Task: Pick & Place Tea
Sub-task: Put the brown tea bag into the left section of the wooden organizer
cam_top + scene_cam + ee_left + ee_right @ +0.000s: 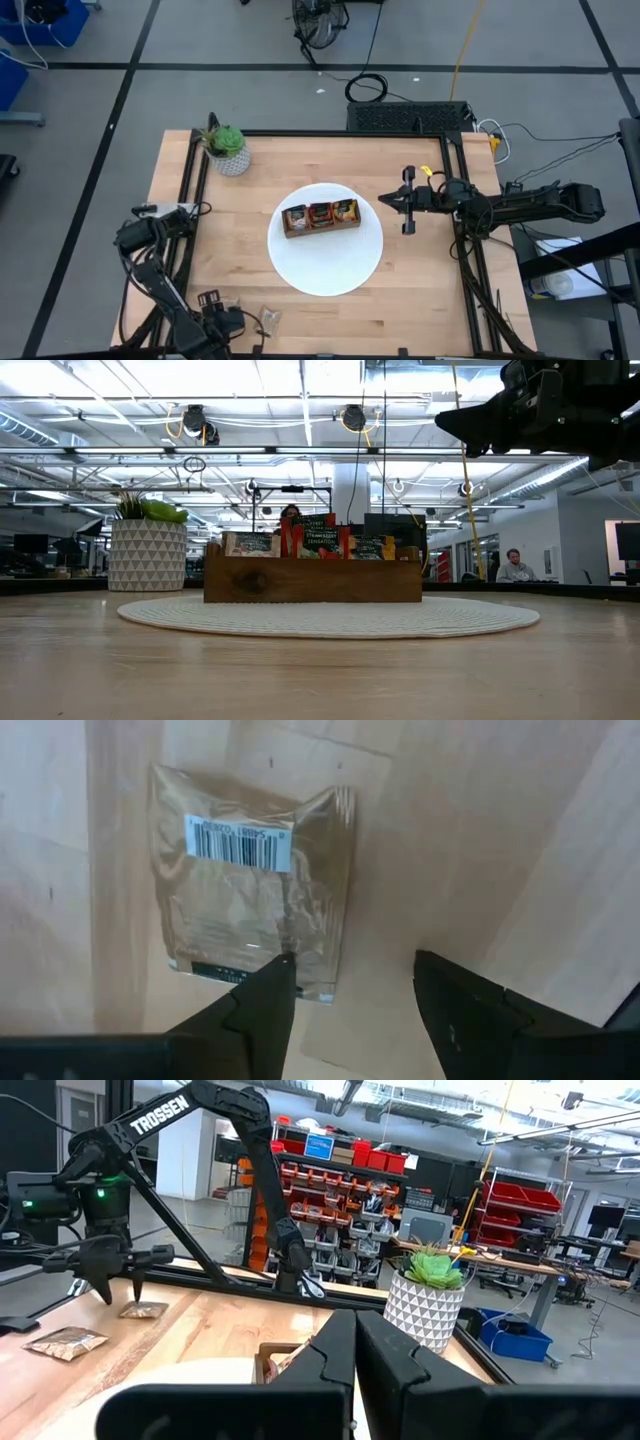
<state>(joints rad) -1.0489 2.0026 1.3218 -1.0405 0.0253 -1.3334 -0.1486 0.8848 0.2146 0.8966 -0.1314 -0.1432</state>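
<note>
A pale beige tea sachet (250, 880) with a barcode label lies flat on the wood near the table's near-left corner. My left gripper (350, 965) hangs over it, open and pointing down, one fingertip (278, 970) over the sachet's edge; in the right wrist view the left gripper (120, 1288) stands just above that sachet (145, 1310). A second sachet (65, 1342) lies beside it. More sachets (310, 538) stand upright in the brown wooden tray (320, 215) on the round white plate (300, 270). My right gripper (383, 200) is shut and raised beyond the plate's right edge.
A potted green plant (228, 150) in a white patterned pot stands at the table's far-left corner. Black frame rails (190, 200) run along the table's left, far and right sides. Bare wood lies between the plate and the near edge.
</note>
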